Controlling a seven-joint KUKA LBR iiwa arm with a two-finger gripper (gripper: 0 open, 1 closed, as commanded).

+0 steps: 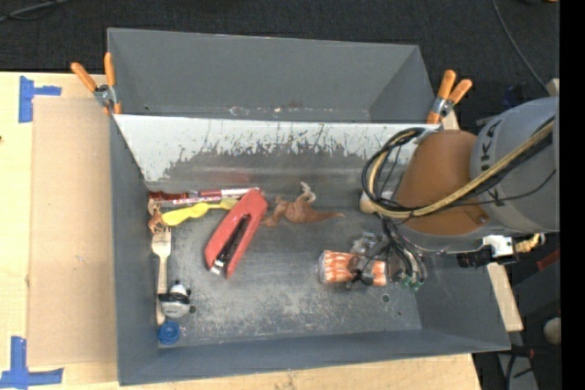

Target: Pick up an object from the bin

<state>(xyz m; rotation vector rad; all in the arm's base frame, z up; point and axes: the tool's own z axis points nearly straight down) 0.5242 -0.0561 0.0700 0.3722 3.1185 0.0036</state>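
Several small things are lying loose in the grey bin (274, 329), and the gripper (367, 270) is hanging low over its floor, close to the right wall and toward the near side. An orange-and-clear packet (335, 268), shiny and crinkled, is lying on the floor just left of the gripper, touching it or very nearly so. Whether the claw is clenched on the packet or released I cannot tell, because dark gear is crowding that spot. The arm (523, 169) is reaching in over the right rim, its brown cover (443, 178) leaning above the wall and black cables (382, 187) looping beside it. Well apart from the gripper, a red stapler (236, 231) is lying slantwise left of the middle, its upper end pointing toward the back. A brown toy animal (298, 210) is resting just right of that upper end, near the foot of the back wall. A yellow piece (187, 214) is lying just left of the stapler, with a red-and-white stick (196, 195) running along behind it. A fork (163, 268) is lying along the left wall, tines toward the back. A small round silver bit (176, 295) is sitting against its handle, and a blue cap (167, 333) is sitting at the near left corner, by the handle's end
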